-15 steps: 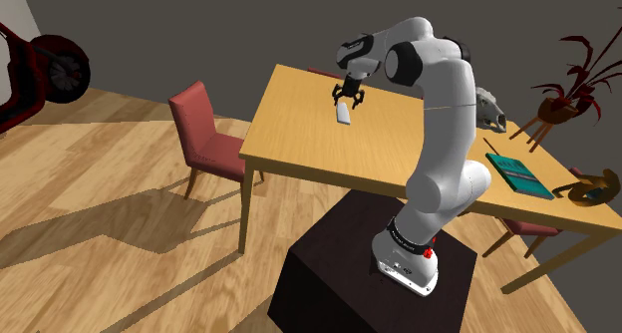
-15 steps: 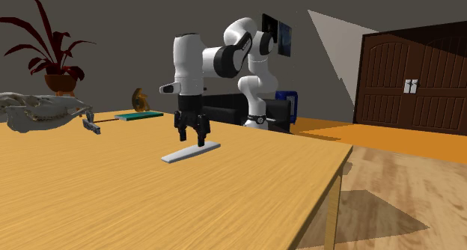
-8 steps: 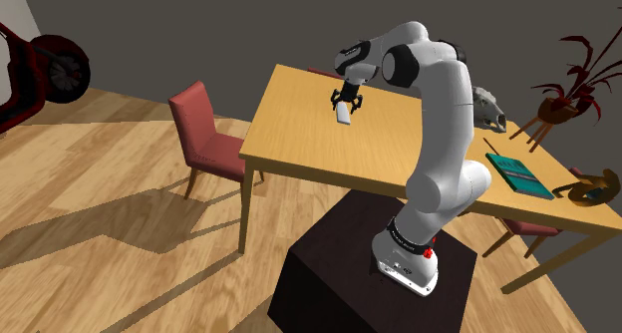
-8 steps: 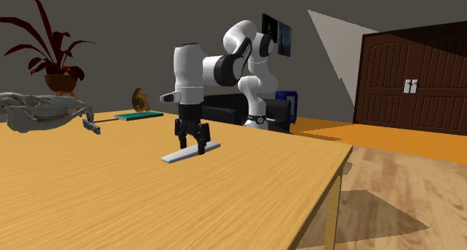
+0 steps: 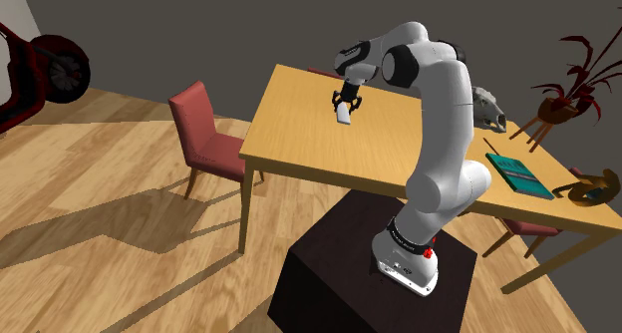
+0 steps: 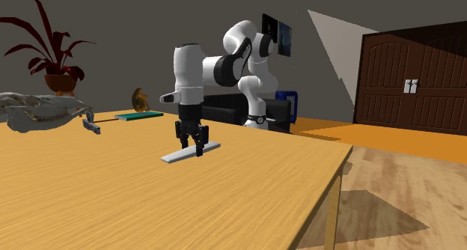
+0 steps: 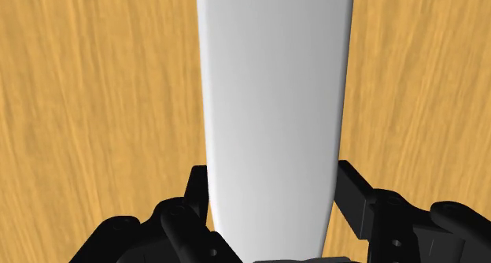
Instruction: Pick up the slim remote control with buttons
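One red chair (image 5: pixel 204 132) stands off the table's (image 5: pixel 299 142) left side in the shoulder view, and on we go across the wooden top! On the table's far half lies the remote (image 5: pixel 344 115), a plain pale slab flat on the wood, with no buttons to be made out. Right on it sits the black gripper (image 5: pixel 345 106), pointing straight down. The wrist view settles it: fingers (image 7: pixel 350 194) narrow, pressed to the remote's two long sides, clasping it. Further right on the table there's an animal skull (image 5: pixel 488 107), then a teal book (image 5: pixel 518 173) near the table's right end.
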